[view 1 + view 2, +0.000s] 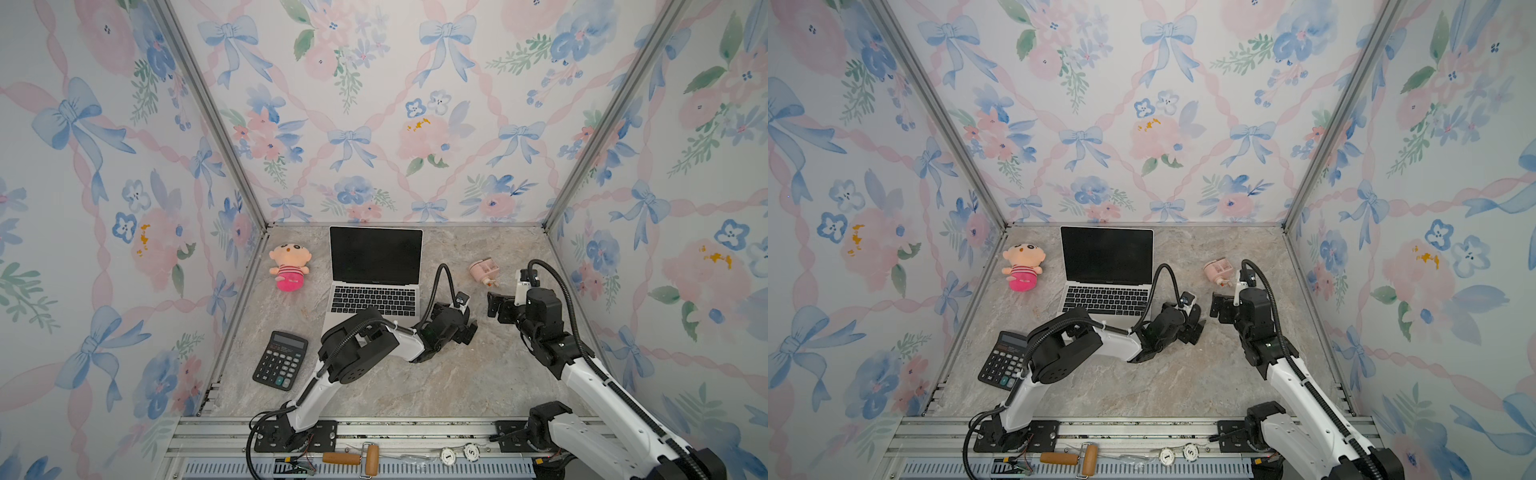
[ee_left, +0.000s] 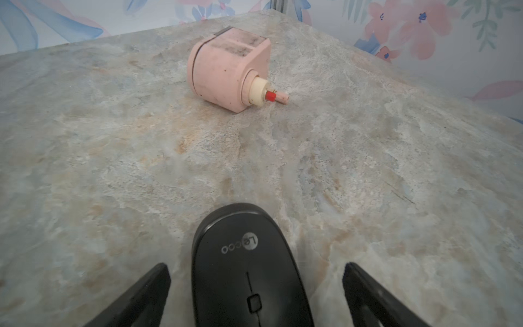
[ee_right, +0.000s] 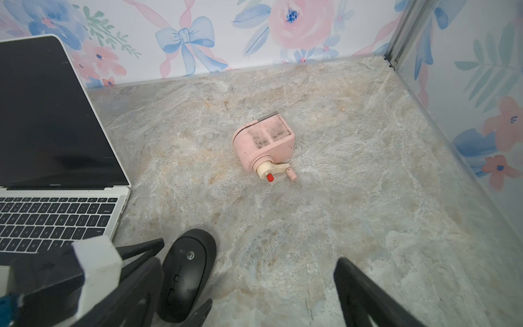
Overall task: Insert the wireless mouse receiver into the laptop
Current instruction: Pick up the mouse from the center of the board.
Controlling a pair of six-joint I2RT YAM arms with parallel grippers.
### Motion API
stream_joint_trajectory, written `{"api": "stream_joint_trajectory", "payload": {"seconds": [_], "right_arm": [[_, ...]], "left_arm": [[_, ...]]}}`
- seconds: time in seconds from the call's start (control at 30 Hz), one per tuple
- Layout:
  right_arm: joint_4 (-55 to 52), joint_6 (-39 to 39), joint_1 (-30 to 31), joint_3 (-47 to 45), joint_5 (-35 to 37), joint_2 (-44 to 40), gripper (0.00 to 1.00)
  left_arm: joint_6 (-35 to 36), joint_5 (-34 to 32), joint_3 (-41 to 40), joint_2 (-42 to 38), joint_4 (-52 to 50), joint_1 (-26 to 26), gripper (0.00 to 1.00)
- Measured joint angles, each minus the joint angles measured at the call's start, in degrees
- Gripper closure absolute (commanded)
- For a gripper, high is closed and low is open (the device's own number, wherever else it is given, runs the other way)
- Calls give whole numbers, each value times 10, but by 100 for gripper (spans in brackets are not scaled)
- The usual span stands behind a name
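Close to the near edge of the bench (image 1: 415, 382), by its left edge, a dark calculator (image 1: 280, 359) lies flat.

Further in, about the middle of the bench, the left tool (image 2: 256, 264) is lowered over a black oval mouse (image 2: 249, 269). The tool is wide open: its two fingers (image 2: 147, 288) stand one on each side of the mouse, with a strip of bare bench between each of them and the mouse, so it grips nothing. The mouse (image 3: 186, 274) lies just beside the laptop's side that faces the right edge of the bench.

Near it, toward the right edge, the right tool (image 3: 246, 262) is also wide open and holds nothing; mostly the bench surface shows between its fingers.

Beyond the tools, toward the far right corner, a pink pencil sharpener (image 3: 264, 144) lies on its side, well apart from the mouse.

The laptop (image 1: 374, 257) stands open at the middle of the far edge, with its black screen upright. A plush doll (image 1: 289, 266) lies beside it, toward the far left corner.

The wireless mouse receiver cannot be made out in any view.
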Motion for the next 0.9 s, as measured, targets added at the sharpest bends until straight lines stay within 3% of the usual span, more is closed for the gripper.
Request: {"api": "stream_joint_trajectory", "payload": {"seconds": [0.3, 0.63, 0.77, 0.9], "right_arm": [[14, -7, 0, -10, -3, -23, 4], [46, -49, 0, -33, -4, -48, 4], [53, -72, 8, -36, -11, -50, 4], [59, -89, 25, -36, -32, -49, 4]], "left_arm": [[-21, -22, 56, 48, -18, 0, 4], [8, -23, 42, 42, -20, 2, 33], [29, 2, 17, 21, -28, 3, 48], [50, 59, -8, -3, -35, 17, 56]]}}
